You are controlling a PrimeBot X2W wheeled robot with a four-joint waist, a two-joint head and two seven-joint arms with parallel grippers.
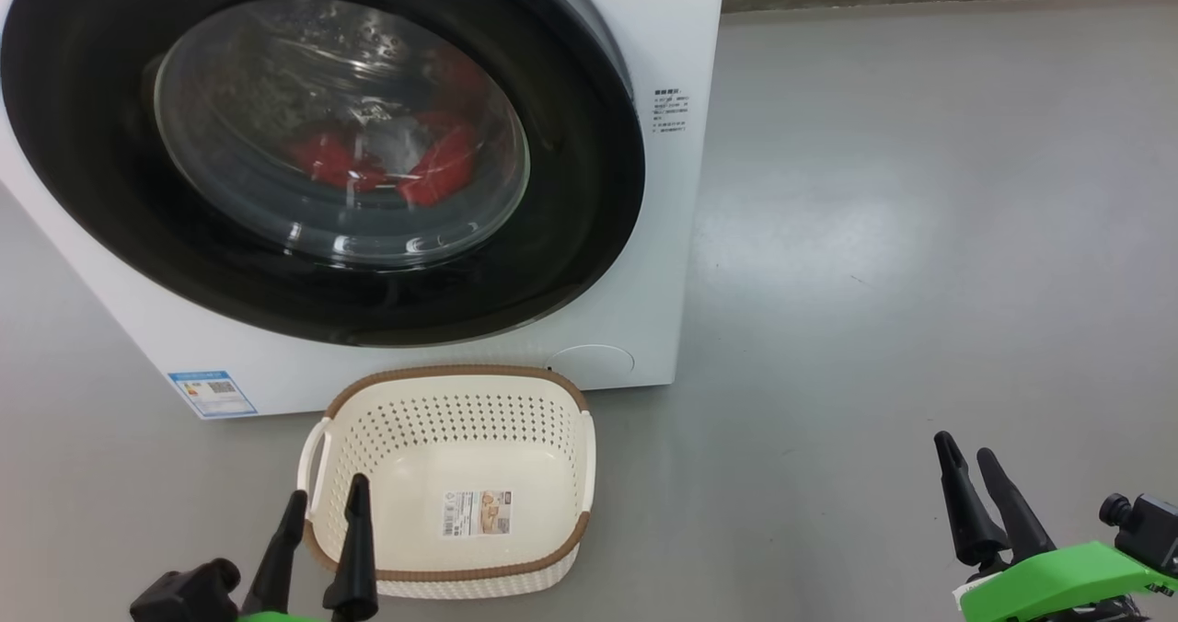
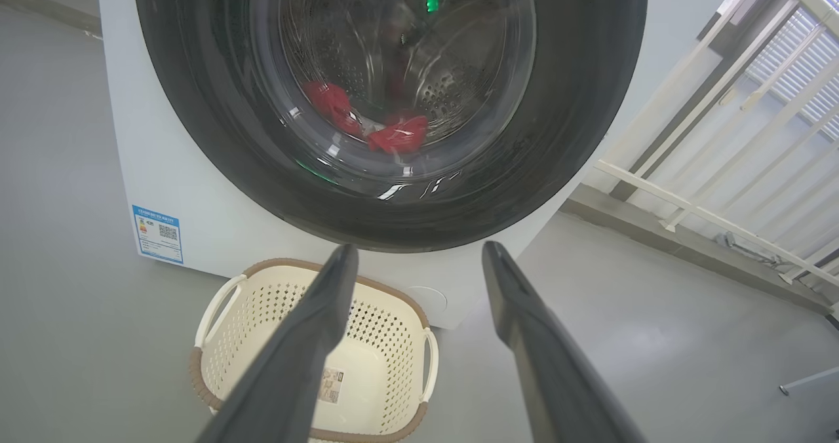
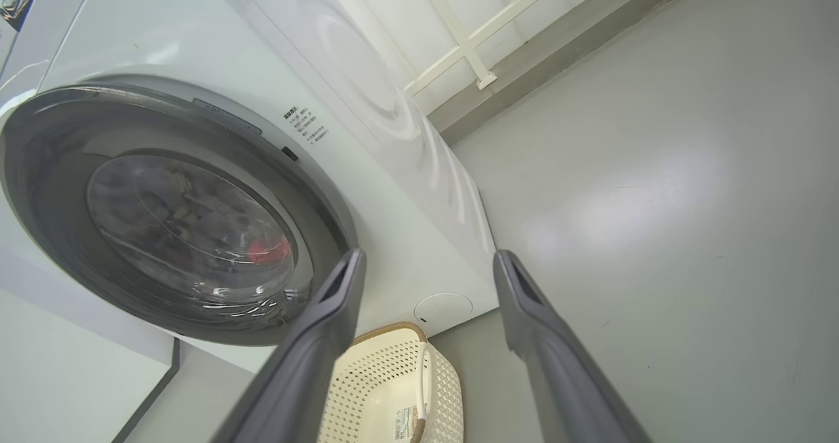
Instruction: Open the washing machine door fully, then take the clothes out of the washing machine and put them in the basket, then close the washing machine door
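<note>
Left: left pincer point(image 1: 329, 489), two long dark fingers spread wide, nothing between them, hanging above the near-left corner of the basket. Risk: a careless swing forward could clip the basket's side handle and shove it off its spot.

Centre-left: large round washing machine door with glossy black rim and bulging clear glass point(image 1: 101, 162), shut against the big white boxy front-loading washing machine point(image 1: 681, 33). Bright red soft clothes with a pale cloth piece point(image 1: 442, 167) lie low in the drum behind the glass. Risk: the rim looks slick and a grip point is hard to make out, so fingers may slide off; a half-opened door would block the reach into the drum.

Centre: small cream-white perforated plastic basket with brown woven-look rim point(image 1: 460, 371), empty, on the grey floor point(image 1: 874, 236) just beside the machine's base, below the door. Whether the door clears it, cannot tell. Trailing fabric may miss it.

Right: right pincer point(image 1: 963, 445), spread wide, empty, well apart from the machine.
</note>
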